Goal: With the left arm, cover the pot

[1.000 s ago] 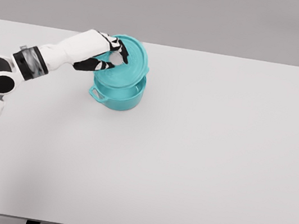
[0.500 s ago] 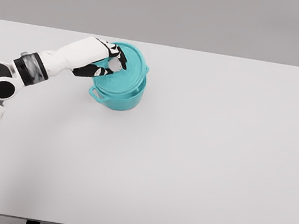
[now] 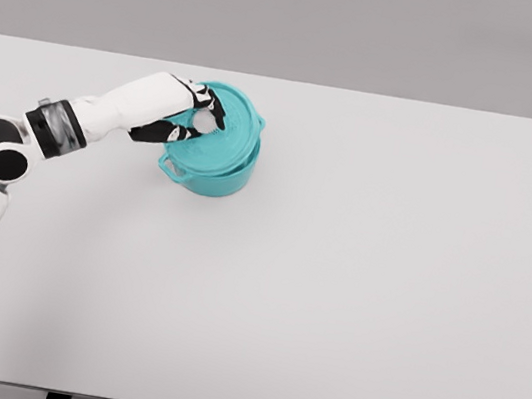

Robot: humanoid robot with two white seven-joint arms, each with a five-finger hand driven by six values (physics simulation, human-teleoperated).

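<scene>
Lid over pot, not seated yet.
Your left hand [image 3: 190,119] is clamped on the knob of the teal lid [image 3: 222,130]; lid sits directly above the pot [image 3: 211,173], upper-left of table [image 3: 385,279], tilted, low on the near-left. Level it, lower straight down.

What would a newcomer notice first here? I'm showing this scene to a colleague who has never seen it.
The teal pot stands out, far left of centre on the white table. Its teal lid sits tilted on it, and the left hand grips the lid's pale knob.
</scene>
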